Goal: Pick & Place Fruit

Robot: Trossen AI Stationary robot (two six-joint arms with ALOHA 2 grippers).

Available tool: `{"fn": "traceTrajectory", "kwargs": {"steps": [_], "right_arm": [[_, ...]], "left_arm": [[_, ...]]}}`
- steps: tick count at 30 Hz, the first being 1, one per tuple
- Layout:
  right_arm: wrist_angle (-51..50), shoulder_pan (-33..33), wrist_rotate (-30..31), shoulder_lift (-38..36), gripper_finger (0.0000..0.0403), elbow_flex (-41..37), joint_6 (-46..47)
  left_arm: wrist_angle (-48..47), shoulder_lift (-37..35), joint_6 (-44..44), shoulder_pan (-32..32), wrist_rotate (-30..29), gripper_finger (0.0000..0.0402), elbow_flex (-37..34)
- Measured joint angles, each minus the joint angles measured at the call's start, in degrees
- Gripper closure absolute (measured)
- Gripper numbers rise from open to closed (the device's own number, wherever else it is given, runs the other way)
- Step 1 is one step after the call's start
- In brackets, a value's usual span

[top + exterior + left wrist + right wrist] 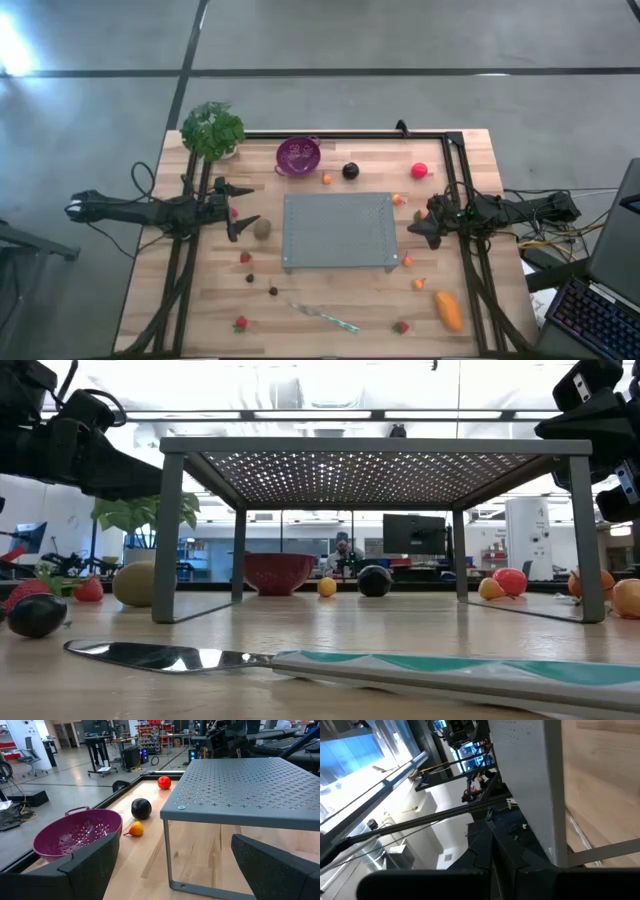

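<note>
My left gripper [240, 209] hangs open and empty above the table's left part, just left of the olive-green kiwi [262, 228]. Its wrist view looks past its own fingers [85, 865] at the dark plum [141, 808], a small orange piece [135, 828] and the pink-red ball [164, 782]. My right gripper [418, 228] is shut and empty at the right edge of the grey perforated rack [338, 231]. Strawberries [245, 257] [240, 323] [401, 326], tiny orange pieces [408, 261] and the oblong orange fruit [449, 310] lie on the wooden table.
A purple colander [298, 155] stands at the far middle and a leafy plant [212, 130] at the far left corner. A slim knife [325, 317] lies near the front edge. The rack stands on thin legs [168, 540] at the table's centre. A keyboard [600, 315] lies off the table's right.
</note>
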Motion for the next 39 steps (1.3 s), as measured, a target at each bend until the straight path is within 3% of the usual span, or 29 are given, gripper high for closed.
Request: {"fn": "traceTrajectory", "kwargs": {"steps": [3,9,12,17,22,25,28,35,39], "right_arm": [[9.7,0.0,0.8,0.0,0.0394,0.0,-1.4],[42.8,0.0,7.1,0.3,0.0394,0.0,0.0],[49.8,0.0,10.2,0.7,0.0394,0.1,-6.7],[42.2,0.0,19.8,1.9,0.0394,4.1,-5.2],[20.9,0.0,19.8,7.0,0.0394,16.5,-0.9],[8.2,0.0,19.8,12.4,0.0394,24.8,-7.2],[3.3,0.0,18.4,20.2,0.0394,31.6,-31.8],[1.9,0.0,15.5,38.6,0.0394,44.3,-119.0],[2.1,0.0,15.4,47.3,0.0394,50.1,-160.6]], "left_arm": [[0.0,0.0,0.0,0.0,0.0,0.0012,0.0],[0.0,0.0,0.0,0.0,0.0,0.0012,0.0],[0.0,0.0,0.0,0.0,0.0,0.0012,0.0],[0.0,0.0,0.0,0.0,0.0,0.0012,0.0],[0.0,0.0,0.0,0.0,0.0,0.0012,0.0],[0.0,0.0,0.0,0.0,0.0,0.0012,0.0],[0.0,0.0,0.0,0.0,0.0,0.0012,0.0],[0.0,0.0,0.0,0.0,0.0,0.0012,0.0],[0.0,0.0,0.0,0.0,0.0,0.0012,0.0]]}}
